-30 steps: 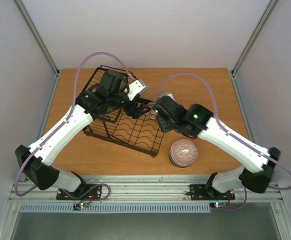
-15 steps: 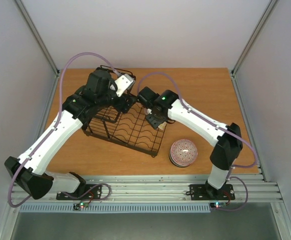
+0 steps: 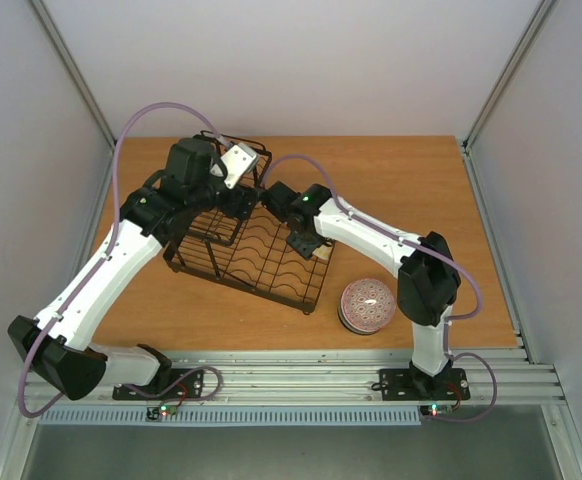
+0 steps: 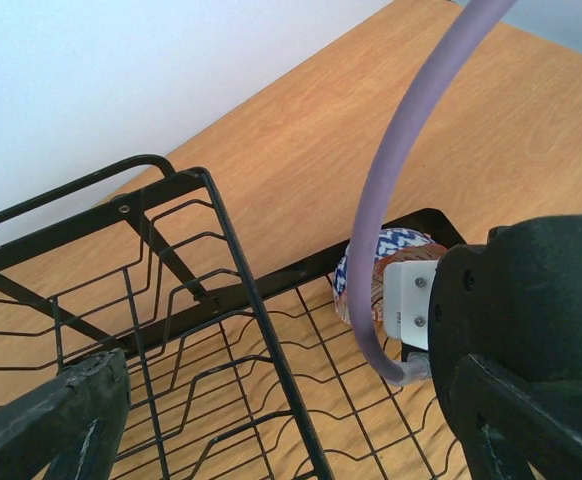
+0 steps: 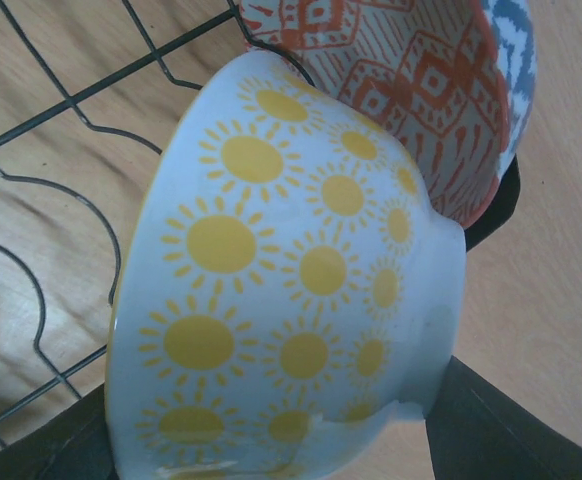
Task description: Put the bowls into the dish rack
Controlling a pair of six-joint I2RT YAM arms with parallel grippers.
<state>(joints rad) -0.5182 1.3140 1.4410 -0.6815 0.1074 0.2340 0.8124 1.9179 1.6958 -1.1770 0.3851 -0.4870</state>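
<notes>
The black wire dish rack (image 3: 256, 262) stands left of centre on the table. My right gripper (image 3: 303, 240) is over its right end, shut on a white bowl with yellow suns (image 5: 291, 300) held on edge above the rack wires (image 5: 41, 190). Just behind it, a bowl that is red-patterned inside and blue-patterned outside (image 5: 421, 90) stands on edge in the rack; it also shows in the left wrist view (image 4: 396, 255). My left gripper (image 3: 239, 200) is open and empty over the rack's far side (image 4: 221, 300). A stack of bowls (image 3: 368, 305) sits on the table to the rack's right.
The raised basket section (image 3: 206, 235) is at the rack's left end, under my left arm. A purple cable (image 4: 401, 190) crosses the left wrist view. Grey walls stand close on both sides of the wooden table (image 3: 421, 190).
My right arm has stretched left, carrying the sun bowl over the rack's right end. My left gripper has pulled back to the left, away from it.
</notes>
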